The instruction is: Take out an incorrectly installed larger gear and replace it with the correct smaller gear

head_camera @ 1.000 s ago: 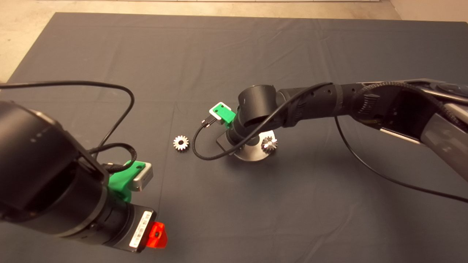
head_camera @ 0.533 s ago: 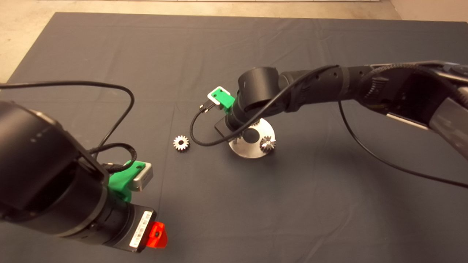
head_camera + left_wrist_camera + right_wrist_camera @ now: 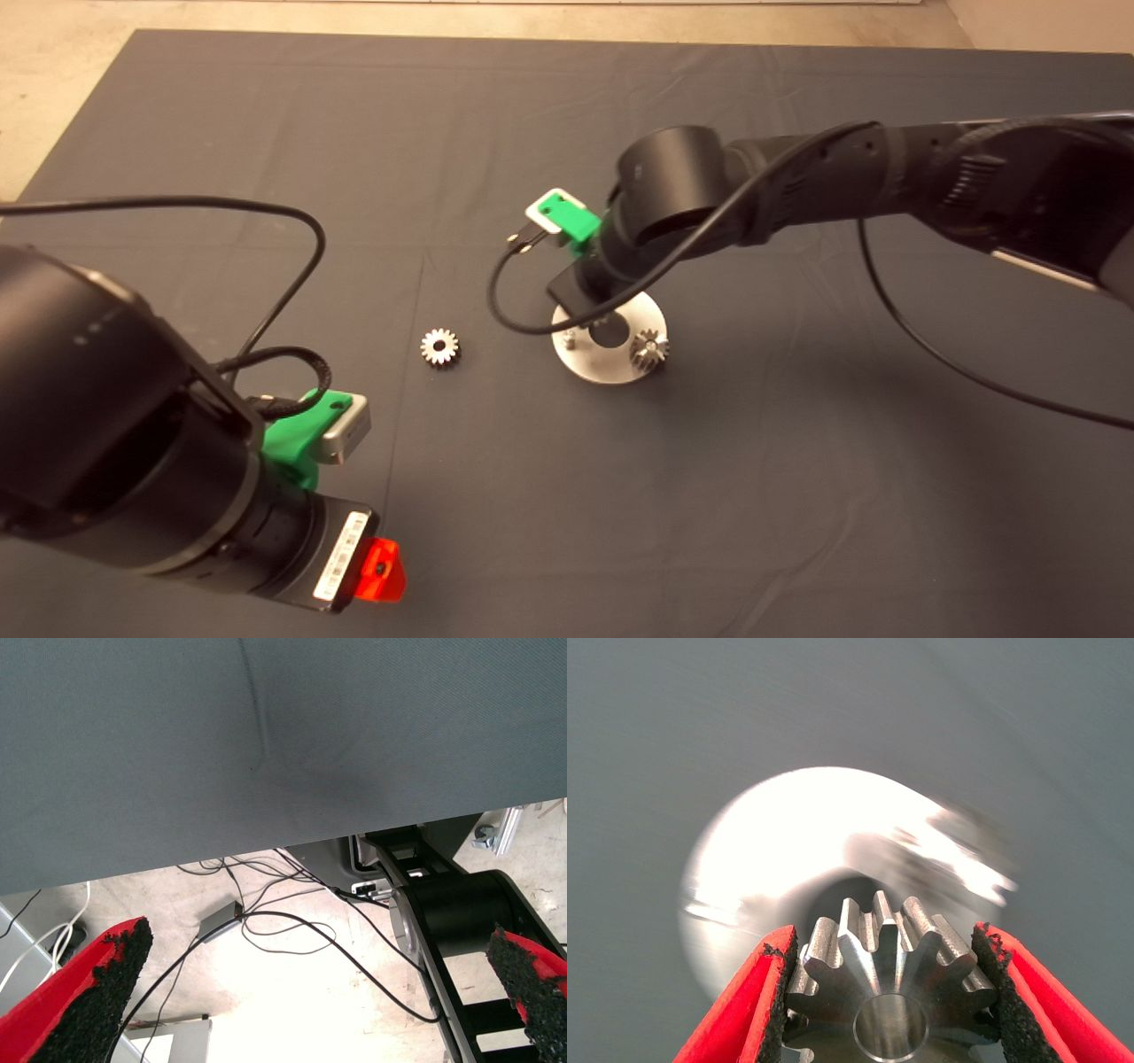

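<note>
Right hand around toothed larger gear

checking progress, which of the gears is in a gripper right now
The larger gear, clamped between the right gripper fingers above the round plate. One small gear lies loose on the mat; another sits on the plate.

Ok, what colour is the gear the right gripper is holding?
Grey steel, with shiny slanted teeth; the larger gear shows best in the right wrist view, between the right gripper pads.

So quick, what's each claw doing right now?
Left gripper: open, holding nothing, parked at the mat's near edge.
Right gripper: shut on the larger gear, above the round metal base.
</note>
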Robot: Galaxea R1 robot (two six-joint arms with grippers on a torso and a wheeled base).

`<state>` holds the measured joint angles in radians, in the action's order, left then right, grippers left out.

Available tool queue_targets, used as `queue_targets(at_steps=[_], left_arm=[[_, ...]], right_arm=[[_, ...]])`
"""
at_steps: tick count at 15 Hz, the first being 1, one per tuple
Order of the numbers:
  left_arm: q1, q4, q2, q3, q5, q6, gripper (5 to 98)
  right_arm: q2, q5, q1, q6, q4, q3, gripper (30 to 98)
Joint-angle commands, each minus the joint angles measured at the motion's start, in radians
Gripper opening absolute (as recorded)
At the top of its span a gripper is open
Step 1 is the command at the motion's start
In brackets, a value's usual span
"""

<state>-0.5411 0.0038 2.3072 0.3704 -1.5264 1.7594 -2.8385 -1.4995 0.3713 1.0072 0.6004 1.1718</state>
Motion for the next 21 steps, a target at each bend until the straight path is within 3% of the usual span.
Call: queue_targets(at_steps=[1,4,6,7,10,14,17,21], left_arm=[[-0.013,0.016,0.002,-0.007,-0.132,-0.015,98.2],[-0.011,0.151,0.008,0.002,-0.132,-0.032,98.2],[-0.010,0.203,0.013,0.049,-0.132,-0.041,98.2],[-0.007,0.216,0.027,0.091,-0.132,-0.068,98.2],[0.087,0.243,0.098,0.252,-0.132,-0.187,98.2],[0.112,0.318,0.186,0.354,-0.132,-0.205,98.2],[0.212,0.383,0.261,0.503,-0.132,-0.295,98.2],[0.219,0.459,0.260,0.551,-0.132,-0.301,98.2]], right_arm=[[0.150,-0.004,0.038,0.004,-0.027,-0.120,49.5],[0.251,-0.010,0.049,-0.001,-0.039,-0.181,49.5],[0.313,-0.010,0.080,-0.002,-0.057,-0.204,49.5],[0.340,-0.010,0.084,-0.007,-0.059,-0.207,49.6],[0.404,-0.013,0.100,-0.007,-0.068,-0.213,49.4],[0.507,-0.013,0.100,-0.007,-0.076,-0.297,49.4],[0.552,-0.013,0.099,-0.007,-0.076,-0.340,49.4],[0.561,-0.013,0.092,0.004,-0.098,-0.406,49.4]])
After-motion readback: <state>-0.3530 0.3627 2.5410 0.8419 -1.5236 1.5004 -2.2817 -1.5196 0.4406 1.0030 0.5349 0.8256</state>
